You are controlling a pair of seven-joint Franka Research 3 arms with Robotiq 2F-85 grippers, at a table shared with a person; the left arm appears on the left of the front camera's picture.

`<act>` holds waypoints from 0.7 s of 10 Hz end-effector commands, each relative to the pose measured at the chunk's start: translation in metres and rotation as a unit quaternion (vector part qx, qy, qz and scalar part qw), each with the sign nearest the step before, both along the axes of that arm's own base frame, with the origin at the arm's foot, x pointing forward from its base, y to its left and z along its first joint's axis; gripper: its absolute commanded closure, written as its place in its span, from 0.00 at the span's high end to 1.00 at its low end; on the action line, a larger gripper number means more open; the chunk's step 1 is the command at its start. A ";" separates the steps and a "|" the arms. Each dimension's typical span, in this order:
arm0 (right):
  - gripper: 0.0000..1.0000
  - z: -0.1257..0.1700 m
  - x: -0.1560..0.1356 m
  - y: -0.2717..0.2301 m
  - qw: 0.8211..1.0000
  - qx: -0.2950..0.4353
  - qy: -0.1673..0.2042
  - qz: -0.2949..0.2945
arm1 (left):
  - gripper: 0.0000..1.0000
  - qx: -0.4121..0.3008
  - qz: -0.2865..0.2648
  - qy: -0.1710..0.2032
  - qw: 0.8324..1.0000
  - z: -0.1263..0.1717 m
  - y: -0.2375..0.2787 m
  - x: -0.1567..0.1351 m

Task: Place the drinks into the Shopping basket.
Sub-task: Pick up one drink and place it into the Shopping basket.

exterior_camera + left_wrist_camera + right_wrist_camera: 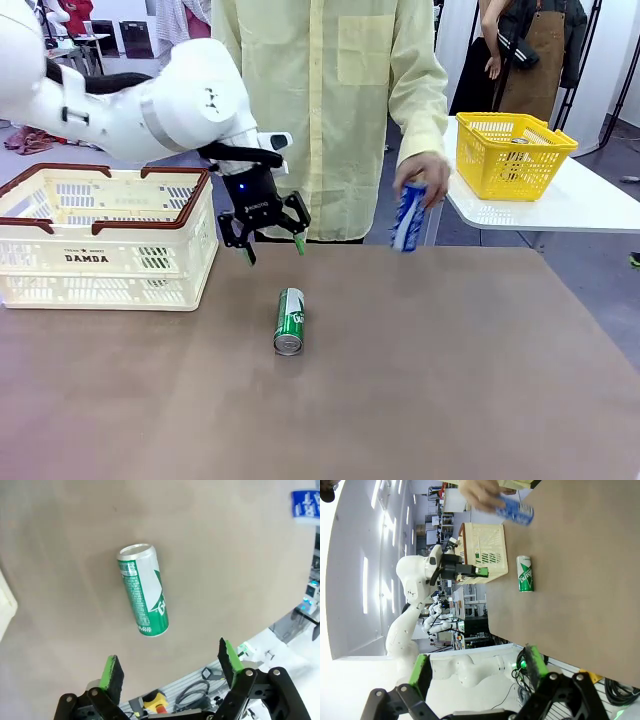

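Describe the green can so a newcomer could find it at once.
On the brown table, right of the cream Shopping basket, a slim can lies on its side near the open left end effector. It is green with a silver top; the other can is blue and in the person's hand.

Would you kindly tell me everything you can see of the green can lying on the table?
The green can is a slim, tall metal drink can, green with white marks and small print, with silver ends. It lies on its side on the brown table, with one silver end toward the front camera, and looks undented. Nothing touches it but the tabletop. The left pincer hovers open just beyond it, above the table.
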State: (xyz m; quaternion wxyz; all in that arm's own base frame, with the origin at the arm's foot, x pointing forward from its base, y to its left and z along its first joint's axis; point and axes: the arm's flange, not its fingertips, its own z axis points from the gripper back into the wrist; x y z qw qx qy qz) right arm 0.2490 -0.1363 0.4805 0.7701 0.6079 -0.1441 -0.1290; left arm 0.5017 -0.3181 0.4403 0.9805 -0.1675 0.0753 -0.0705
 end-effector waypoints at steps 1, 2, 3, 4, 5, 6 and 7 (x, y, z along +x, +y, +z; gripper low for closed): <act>1.00 0.004 0.001 0.001 1.000 0.010 0.001 -0.005 | 1.00 0.019 -0.013 0.024 0.999 0.000 0.001 -0.004; 1.00 0.004 0.001 0.001 1.000 0.010 0.001 -0.005 | 1.00 -0.056 -0.056 0.032 0.996 0.027 0.037 -0.027; 1.00 0.004 0.001 0.001 1.000 0.010 0.001 -0.005 | 1.00 -0.110 -0.065 0.018 0.992 0.062 0.091 -0.062; 1.00 0.004 0.001 0.001 1.000 0.010 0.001 -0.005 | 1.00 -0.132 -0.055 0.006 0.990 0.089 0.146 -0.103; 1.00 0.004 0.001 0.001 1.000 0.010 0.001 -0.005 | 1.00 -0.152 -0.020 -0.010 0.988 0.105 0.194 -0.138; 1.00 0.004 0.001 0.001 1.000 0.010 0.001 -0.005 | 1.00 -0.186 0.014 -0.016 0.982 0.114 0.244 -0.169; 1.00 0.004 0.001 0.001 1.000 0.010 0.001 -0.005 | 1.00 -0.226 0.006 -0.019 0.974 0.113 0.284 -0.191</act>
